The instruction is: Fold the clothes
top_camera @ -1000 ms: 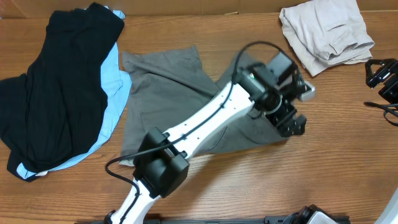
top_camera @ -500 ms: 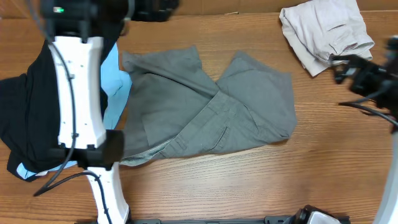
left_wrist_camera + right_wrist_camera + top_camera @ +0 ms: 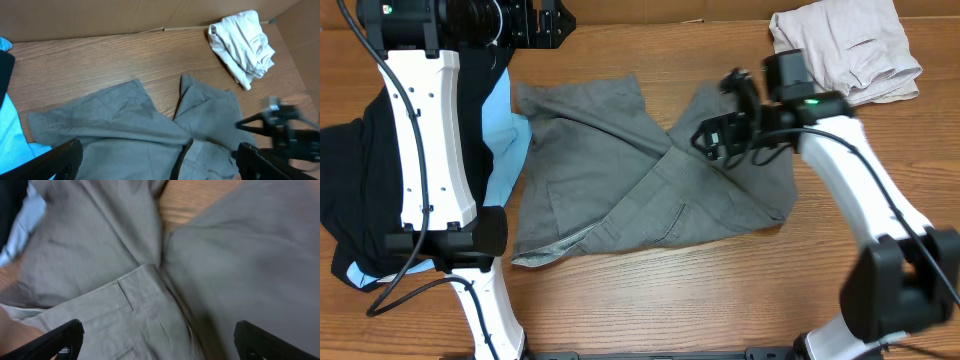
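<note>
- My left arm (image 3: 425, 130) stands tall from its base at the near left. Its long white link runs toward the far edge and the wrist bends to the right at the top.
- The left end effector (image 3: 542, 22) hangs over the far edge of the tabletop (image 3: 720, 300), pointing right. It is released, and in the wrist view its fingers (image 3: 62, 157) sit wide apart with nothing between them.
- My right arm (image 3: 860, 190) reaches in from the near right, slanting toward the far left, with the wrist turned back to the left.
- The right end effector (image 3: 715, 135) hovers over the right leg of the grey shorts (image 3: 610, 180). It is released too and grasps nothing. Its blurred wrist view shows both fingers spread above the cloth.
- The grey shorts lie rumpled in the middle of the tabletop, legs toward the far side. The waistband is nearer me, with pale lining showing at the near-left corner.
- A black garment (image 3: 360, 180) is piled at the left, partly behind my left arm.
- A light-blue piece (image 3: 508, 140) peeks out from under it and touches the left edge of the shorts.
- A beige piece (image 3: 845, 45) sits bunched at the far right, well apart from the shorts.
</note>
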Controlling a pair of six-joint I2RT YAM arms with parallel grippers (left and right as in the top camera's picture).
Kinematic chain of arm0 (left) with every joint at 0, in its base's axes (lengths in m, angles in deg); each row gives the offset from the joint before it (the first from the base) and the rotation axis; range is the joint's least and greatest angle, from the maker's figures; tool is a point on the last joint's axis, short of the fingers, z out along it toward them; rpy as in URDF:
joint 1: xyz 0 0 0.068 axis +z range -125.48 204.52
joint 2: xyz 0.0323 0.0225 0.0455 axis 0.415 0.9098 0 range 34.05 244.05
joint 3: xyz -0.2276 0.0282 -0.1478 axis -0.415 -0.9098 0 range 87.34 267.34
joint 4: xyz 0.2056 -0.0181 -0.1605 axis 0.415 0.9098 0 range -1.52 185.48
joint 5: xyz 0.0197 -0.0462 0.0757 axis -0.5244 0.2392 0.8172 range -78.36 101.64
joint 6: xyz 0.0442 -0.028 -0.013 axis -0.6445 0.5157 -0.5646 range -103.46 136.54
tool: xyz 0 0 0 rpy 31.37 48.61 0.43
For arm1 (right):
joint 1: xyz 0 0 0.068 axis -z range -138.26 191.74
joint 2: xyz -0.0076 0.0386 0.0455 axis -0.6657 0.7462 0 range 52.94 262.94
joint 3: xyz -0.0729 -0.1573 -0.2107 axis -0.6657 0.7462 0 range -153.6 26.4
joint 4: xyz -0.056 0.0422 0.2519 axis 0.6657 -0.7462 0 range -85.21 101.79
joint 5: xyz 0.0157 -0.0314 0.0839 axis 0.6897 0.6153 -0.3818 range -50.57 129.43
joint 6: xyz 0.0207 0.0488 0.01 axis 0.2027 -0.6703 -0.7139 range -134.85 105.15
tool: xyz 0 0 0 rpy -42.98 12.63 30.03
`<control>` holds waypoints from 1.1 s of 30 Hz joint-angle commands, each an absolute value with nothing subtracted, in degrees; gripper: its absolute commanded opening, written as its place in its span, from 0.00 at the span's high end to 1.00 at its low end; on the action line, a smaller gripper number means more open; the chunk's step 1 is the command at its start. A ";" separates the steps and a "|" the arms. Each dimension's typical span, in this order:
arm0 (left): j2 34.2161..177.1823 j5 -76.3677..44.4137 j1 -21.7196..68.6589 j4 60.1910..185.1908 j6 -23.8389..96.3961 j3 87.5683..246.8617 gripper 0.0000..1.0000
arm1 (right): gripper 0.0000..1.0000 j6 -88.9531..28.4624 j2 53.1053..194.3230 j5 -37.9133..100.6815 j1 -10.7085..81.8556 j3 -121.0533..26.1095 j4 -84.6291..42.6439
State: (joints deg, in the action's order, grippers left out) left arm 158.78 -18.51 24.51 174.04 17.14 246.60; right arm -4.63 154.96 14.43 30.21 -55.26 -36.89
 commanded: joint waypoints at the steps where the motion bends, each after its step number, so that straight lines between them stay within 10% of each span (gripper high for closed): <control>1: 159.08 -17.68 24.09 173.76 15.20 245.79 0.00 | 0.00 -1.55 158.72 15.37 27.39 -56.47 -34.36; 14: 159.22 -15.10 24.01 173.74 15.20 244.87 0.00 | 0.11 3.22 168.14 16.05 23.15 -56.14 -30.51; 25: 159.22 -14.91 24.01 173.74 15.20 244.87 0.00 | 0.85 -3.14 164.12 11.31 24.50 -58.52 -39.95; 33: 159.22 -14.88 24.03 173.76 15.18 244.87 0.00 | 0.96 -4.41 156.99 10.87 22.95 -59.13 -58.36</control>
